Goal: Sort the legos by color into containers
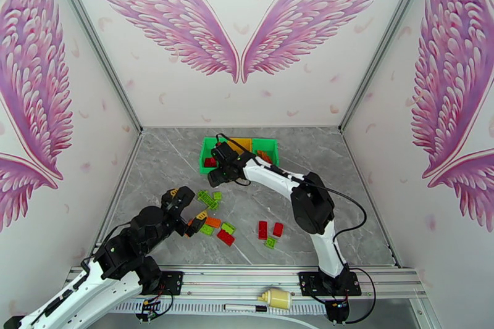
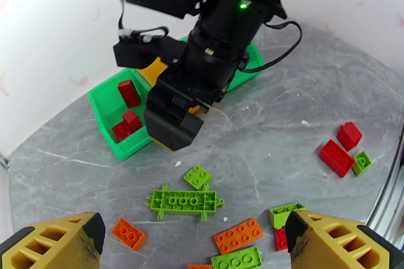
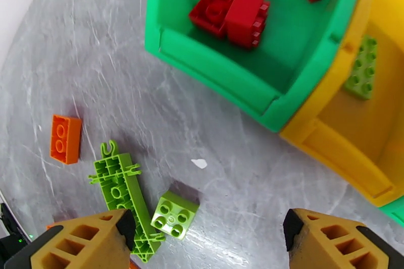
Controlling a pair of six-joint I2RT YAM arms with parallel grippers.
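Hovering close to the near side of the first green bin (image 3: 217, 70), the right gripper (image 3: 207, 234) has its jaws spread wide with nothing between them. Ahead of its fingers that bin holds three red bricks (image 3: 230, 7): two touching each other and one apart by the far wall. Ahead and to its right, pressed against the green bin, stands the yellow bin (image 3: 328, 149) with one lime brick (image 3: 361, 68) inside. In the top view a second green bin (image 1: 272, 146) ends the row beyond the yellow one, touching it; something orange shows in it, too small to make out. On the table (image 3: 151, 113) by the right gripper's left finger lies a square lime brick (image 3: 175, 213), just beside a long lime plate (image 3: 123, 194). An orange brick (image 3: 65, 139) lies farther left, apart from both.

The left gripper (image 2: 194, 229) is likewise spread wide and empty, low over the loose bricks. Between its fingers lie a second orange brick (image 2: 237, 235) and a flat lime brick (image 2: 236, 259), close together. Beside its right finger sit a lime piece (image 2: 285, 212) and a red piece (image 2: 279, 238), the red one partly hidden by that finger. Straight ahead of it are the plate and the square brick, and beyond them the right gripper. Off to its right, well apart from the rest, a red pair (image 2: 336, 157) and a small lime brick (image 2: 361, 162) sit close together.
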